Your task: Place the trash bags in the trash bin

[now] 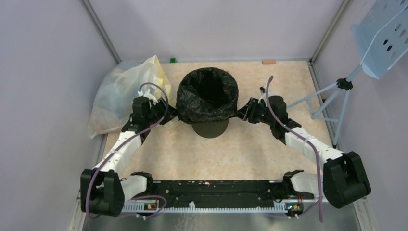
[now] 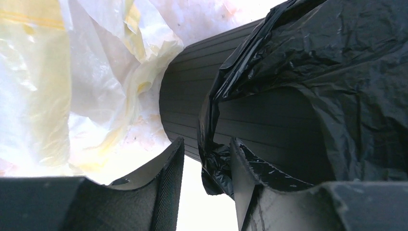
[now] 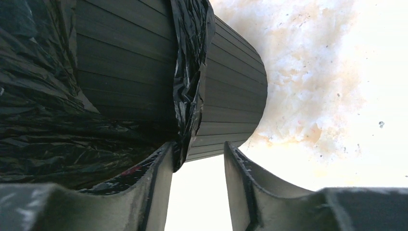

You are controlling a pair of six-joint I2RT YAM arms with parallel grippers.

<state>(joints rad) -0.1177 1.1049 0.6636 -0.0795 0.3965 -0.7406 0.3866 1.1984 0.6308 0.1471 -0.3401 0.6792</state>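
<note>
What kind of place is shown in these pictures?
Probably a robot test cell in a laboratory: plain panel walls enclose the table, a left arm and right arm are bolted at its near edge, and one trash bin wears a black bag.

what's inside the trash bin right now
The black trash bag lines the trash bin, its edge folded over the rim and hanging down the outside. The bag's interior is too dark to tell whether anything lies at the bottom.
</note>
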